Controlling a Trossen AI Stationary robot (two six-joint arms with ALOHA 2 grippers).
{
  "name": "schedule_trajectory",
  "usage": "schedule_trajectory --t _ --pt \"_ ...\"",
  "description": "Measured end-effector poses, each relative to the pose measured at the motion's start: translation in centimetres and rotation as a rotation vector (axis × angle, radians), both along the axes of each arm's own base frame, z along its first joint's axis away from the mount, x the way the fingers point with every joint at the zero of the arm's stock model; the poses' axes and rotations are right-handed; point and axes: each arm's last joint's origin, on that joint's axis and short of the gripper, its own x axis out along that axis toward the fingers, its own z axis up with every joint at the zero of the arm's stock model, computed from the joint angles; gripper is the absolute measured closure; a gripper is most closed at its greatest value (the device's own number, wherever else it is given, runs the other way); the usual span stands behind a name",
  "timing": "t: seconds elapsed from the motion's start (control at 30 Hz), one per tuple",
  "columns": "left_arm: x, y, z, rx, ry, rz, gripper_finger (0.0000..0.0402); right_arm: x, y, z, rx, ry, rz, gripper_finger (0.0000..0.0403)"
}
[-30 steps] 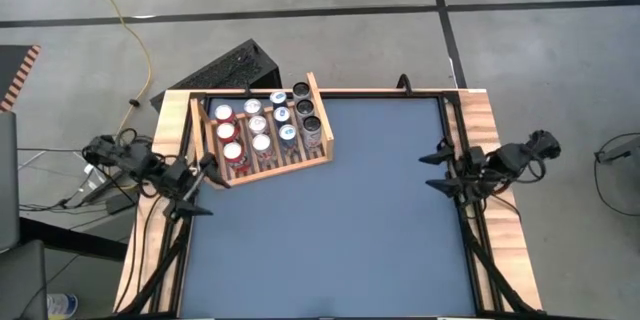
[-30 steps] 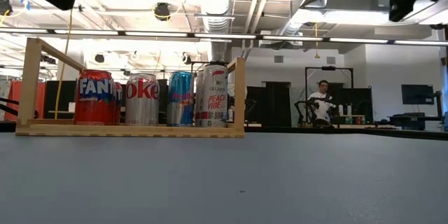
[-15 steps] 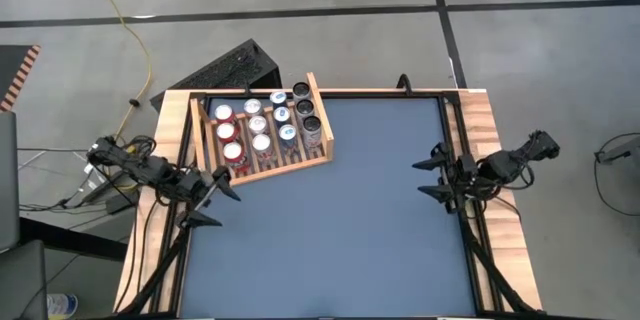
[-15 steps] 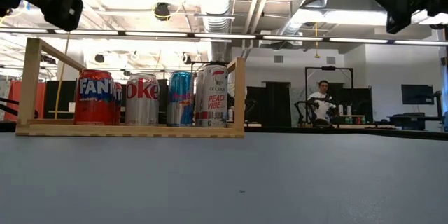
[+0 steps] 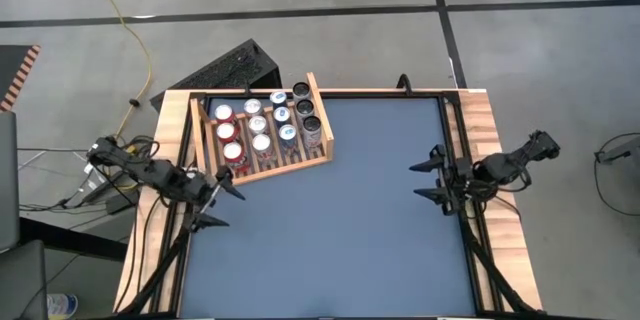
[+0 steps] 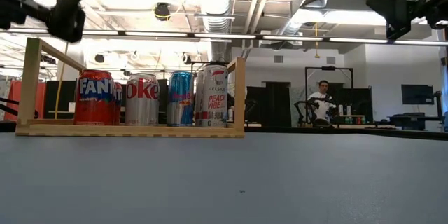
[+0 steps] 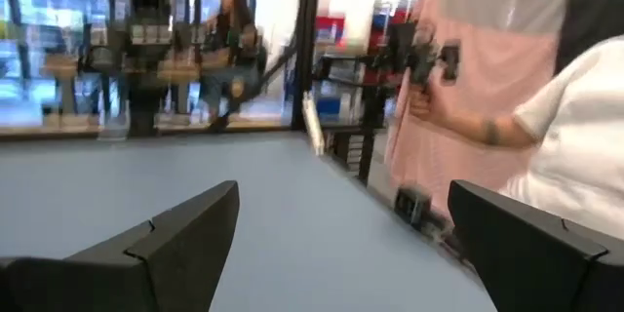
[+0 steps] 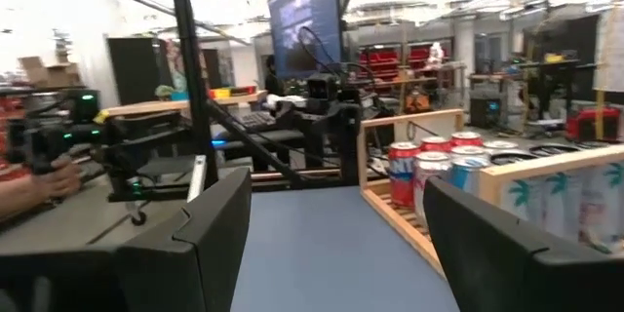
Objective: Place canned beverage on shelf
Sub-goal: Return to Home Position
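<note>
The light-wood slatted shelf (image 5: pixel 268 165) stands at the table's far left with several cans (image 5: pixel 258 125) upright in it. It also shows in the low view (image 6: pixel 133 130) and the right wrist view (image 8: pixel 402 216). My left gripper (image 5: pixel 224 205) is open and empty above the table's left edge, just near of the shelf. My right gripper (image 5: pixel 428 180) is open and empty above the table's right edge. No loose can shows on the table.
A black ridged box (image 5: pixel 228 68) lies on the floor behind the table's far left corner. The blue table top (image 5: pixel 340 220) spreads between the two arms. People show in the room beyond, one close by in the left wrist view (image 7: pixel 575 146).
My left gripper has moved lower over the table's left edge and a little toward the near edge. My right gripper has moved a little toward the table's middle. Both stay open. The shelf and cans have not moved.
</note>
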Motion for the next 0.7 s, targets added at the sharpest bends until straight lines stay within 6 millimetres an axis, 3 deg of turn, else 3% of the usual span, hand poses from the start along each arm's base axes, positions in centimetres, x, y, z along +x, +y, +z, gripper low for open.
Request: schedule_trajectory --t 0.17,0.33,0.7 --pt "0.2 0.2 -0.8 -0.048 0.089 0.084 0.0044 0.1 -0.1 -0.6 0.01 0.019 -0.046 0.0112" --pt "0.2 0.3 -0.7 -0.031 0.069 0.098 0.0044 0.6 -0.1 -2.8 -0.005 0.096 -0.125 0.0112" --pt "0.3 0.4 -1.0 -0.016 0.095 0.166 0.0044 0.7 0.0 -3.1 0.03 0.122 -0.131 0.0112"
